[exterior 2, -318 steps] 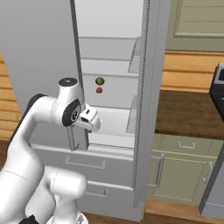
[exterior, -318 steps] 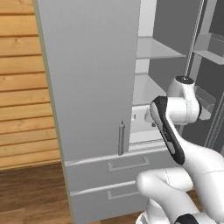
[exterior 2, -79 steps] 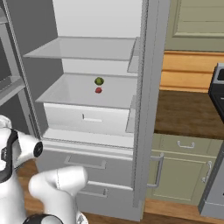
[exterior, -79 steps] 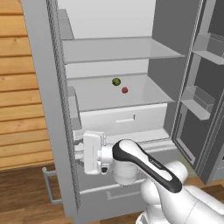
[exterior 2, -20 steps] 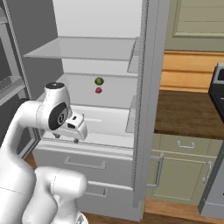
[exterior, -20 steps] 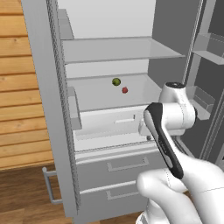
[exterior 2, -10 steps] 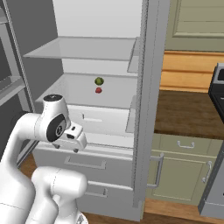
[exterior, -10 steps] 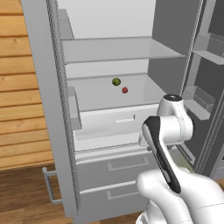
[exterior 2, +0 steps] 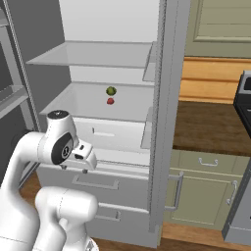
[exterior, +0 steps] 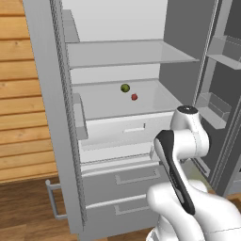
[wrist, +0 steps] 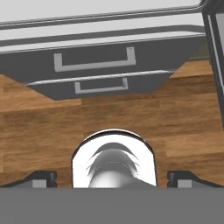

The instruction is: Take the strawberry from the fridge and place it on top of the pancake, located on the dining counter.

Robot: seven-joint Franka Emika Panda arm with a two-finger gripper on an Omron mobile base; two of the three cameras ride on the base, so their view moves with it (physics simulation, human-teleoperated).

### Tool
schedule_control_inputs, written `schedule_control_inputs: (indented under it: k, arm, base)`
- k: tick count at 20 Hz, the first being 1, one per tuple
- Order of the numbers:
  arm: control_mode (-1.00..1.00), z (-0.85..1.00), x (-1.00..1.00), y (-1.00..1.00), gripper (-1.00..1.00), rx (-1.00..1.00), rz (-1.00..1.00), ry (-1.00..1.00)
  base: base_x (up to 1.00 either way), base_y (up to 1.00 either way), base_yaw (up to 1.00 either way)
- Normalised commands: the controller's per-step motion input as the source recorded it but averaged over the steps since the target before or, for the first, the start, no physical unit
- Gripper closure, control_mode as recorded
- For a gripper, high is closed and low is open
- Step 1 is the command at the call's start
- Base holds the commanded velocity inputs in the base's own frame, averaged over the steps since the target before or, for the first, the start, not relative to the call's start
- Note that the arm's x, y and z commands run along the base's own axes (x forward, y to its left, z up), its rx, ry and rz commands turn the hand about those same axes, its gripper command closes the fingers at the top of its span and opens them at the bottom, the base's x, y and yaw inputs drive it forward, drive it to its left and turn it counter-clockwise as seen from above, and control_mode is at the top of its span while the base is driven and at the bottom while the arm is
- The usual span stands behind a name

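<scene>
We face the fridge [exterior: 117, 117], both doors swung wide, standing on a wooden floor [wrist: 175, 127] with wood-plank wall [exterior: 19, 94] to its left. To the right, in the right base view, a sage-green cabinet [exterior 2: 201, 188] carries a dark-brown counter [exterior 2: 206, 125]. Inside, a pale upper shelf [exterior: 127, 52] sits above a lower shelf [exterior: 108, 101] over a white crisper drawer [exterior: 127, 134]. Two grey bottom drawers [wrist: 92, 65] lie below. On the lower shelf we see the strawberry [exterior: 134, 97], just beside a green round fruit [exterior: 124, 88]. Our gripper [exterior 2: 73, 168] hangs low before the drawers, jaws spread wide and holding nothing, pointing at the floor.
</scene>
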Motion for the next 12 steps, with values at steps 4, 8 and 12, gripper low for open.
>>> schedule_control_inputs:
  k: [4,8,12]
  arm:
    - [-1.00,0.00,0.00,0.00,-1.00,0.00,0.00,0.00]
    - [1.00,0.00,0.00,0.00,-1.00,0.00,0.00,0.00]
    - [1.00,0.00,0.00,0.00,-1.00,0.00,0.00,0.00]
  base:
    - [0.00,0.00,0.00]
    - [0.00,0.00,0.00]
    - [0.25,0.00,0.00]
